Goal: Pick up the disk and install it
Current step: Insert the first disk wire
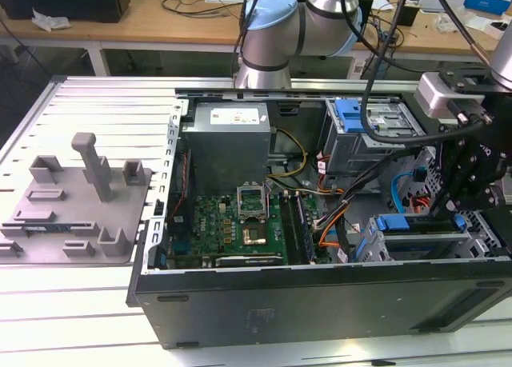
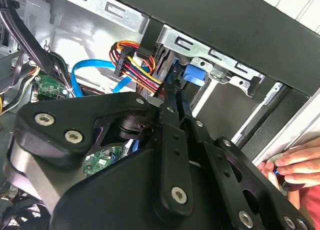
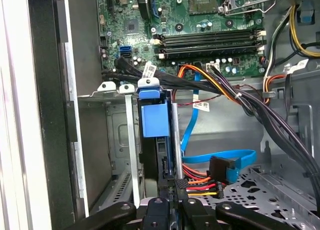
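Note:
The disk (image 1: 394, 222), a flat drive in a blue carrier bracket, stands edge-on in the metal drive cage (image 1: 416, 243) at the case's front corner, on the exterior view's right. In the first wrist view its blue bracket (image 3: 154, 119) sits between the cage's rails (image 3: 131, 140). My black gripper (image 1: 448, 211) comes down from above onto the disk's outer end. In both wrist views the fingers (image 3: 187, 206) lie close together on either side of the disk's edge. My gripper (image 2: 176, 102) points straight down, closed on the disk at the cage's open top.
The open computer case holds a grey power-supply box (image 1: 228, 135), a green motherboard (image 1: 232, 223) and an upper bay with a blue latch piece (image 1: 352, 115). Orange-red power wires (image 2: 140, 64) and a blue data cable (image 3: 235, 160) run beside the cage. A person's hand (image 2: 295, 165) rests at the case edge.

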Available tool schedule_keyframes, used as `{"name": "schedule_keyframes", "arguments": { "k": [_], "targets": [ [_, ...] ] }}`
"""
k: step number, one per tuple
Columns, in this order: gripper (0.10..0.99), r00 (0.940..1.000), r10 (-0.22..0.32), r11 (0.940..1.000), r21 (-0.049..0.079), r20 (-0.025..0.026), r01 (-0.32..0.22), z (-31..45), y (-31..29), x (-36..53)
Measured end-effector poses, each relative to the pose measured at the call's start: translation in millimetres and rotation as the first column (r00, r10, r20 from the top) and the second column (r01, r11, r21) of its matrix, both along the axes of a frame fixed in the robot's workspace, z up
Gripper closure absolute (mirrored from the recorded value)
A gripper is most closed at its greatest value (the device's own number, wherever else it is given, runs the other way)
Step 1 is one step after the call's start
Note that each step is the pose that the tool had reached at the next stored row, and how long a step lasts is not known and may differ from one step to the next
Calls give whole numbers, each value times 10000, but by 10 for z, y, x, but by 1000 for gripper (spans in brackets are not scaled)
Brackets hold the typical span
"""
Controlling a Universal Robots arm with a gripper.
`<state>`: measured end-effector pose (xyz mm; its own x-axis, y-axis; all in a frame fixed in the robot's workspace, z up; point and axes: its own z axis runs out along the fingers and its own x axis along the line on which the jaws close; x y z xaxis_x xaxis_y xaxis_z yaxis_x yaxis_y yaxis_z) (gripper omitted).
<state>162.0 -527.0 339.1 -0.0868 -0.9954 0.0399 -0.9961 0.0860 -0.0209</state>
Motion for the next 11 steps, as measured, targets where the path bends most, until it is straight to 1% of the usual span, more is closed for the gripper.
{"name": "schedule_keyframes", "arguments": {
  "k": [2,3,4,5,6,7,8,9,10,11],
  "targets": [
    [910,10000,-2,10000,21,-10,2,-14,-1,-1],
    [851,10000,-1,10000,3,-8,1,-1,-1,-1],
    [729,10000,-1,10000,8,-8,1,11,-1,0],
    [671,10000,-1,10000,7,-7,1,55,-1,2],
    [549,10000,-1,10000,9,-7,1,109,-1,7],
    [549,10000,-1,10000,7,-8,1,157,4,9],
    [424,10000,-3,10000,8,-8,3,217,37,12],
    [424,10000,-5,10000,-3,-7,5,234,80,13],
    [424,10000,-5,10000,-23,-8,5,234,100,12],
    [424,10000,-5,10000,-24,-8,5,233,101,12]
  ]
}}
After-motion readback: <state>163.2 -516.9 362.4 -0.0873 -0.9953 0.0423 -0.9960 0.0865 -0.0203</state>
